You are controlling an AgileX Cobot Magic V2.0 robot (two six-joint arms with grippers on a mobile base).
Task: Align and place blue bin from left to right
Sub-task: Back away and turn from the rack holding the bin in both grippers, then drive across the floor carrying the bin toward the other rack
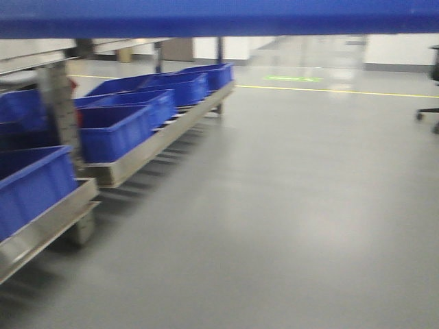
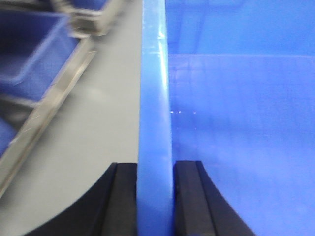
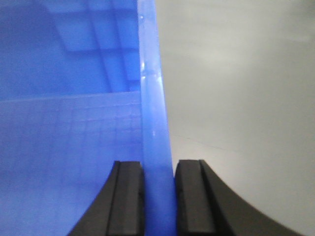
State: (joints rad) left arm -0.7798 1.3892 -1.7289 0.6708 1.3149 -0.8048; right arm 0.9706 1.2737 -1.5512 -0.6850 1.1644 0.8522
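Grey, smooth flooring (image 1: 288,226) fills most of the front view, crossed far off by a thin yellow floor line (image 1: 329,90). At the left of that frame we see a long metal roller rack (image 1: 158,140) carrying a row of darker blue plastic bins (image 1: 113,133), running away toward the upper centre. Across the very top edge runs a bright blue band, which we take to be the large bright-blue plastic crate (image 1: 219,17) held up in front of us.

In the left wrist view, our left gripper (image 2: 155,196) is pinched narrowly on the crate's upright wall edge, one black pad on each side of it. The rack lies at the upper left and the crate's inside to the right. In the right wrist view, our right gripper (image 3: 158,196) clamps the opposite wall the same way, with the crate's interior on the left and bare floor on the right.

We judge the crate lifted and in carriage, touching neither rack nor floor. Setting it down and lining it up with the row are not yet done.
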